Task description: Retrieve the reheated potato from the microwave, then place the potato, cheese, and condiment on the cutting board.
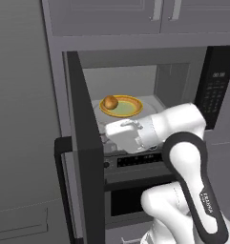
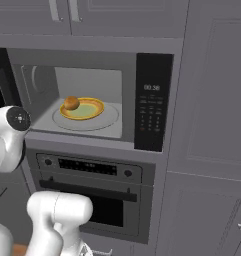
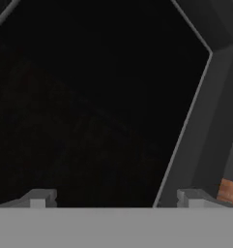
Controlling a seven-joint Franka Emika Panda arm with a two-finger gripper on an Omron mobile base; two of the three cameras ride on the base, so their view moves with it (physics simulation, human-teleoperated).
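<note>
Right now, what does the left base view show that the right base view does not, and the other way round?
Left base view: the open microwave door seen edge-on, swung out to the left, and the robot's hand just below the microwave opening, beside that door.

Right base view: the clock display above the keypad, seen from the front, and the oven's handle bar below its knobs.

Both: the microwave standing open, with the potato on the left part of a yellow plate on the round turntable, and the oven control panel under it.
</note>
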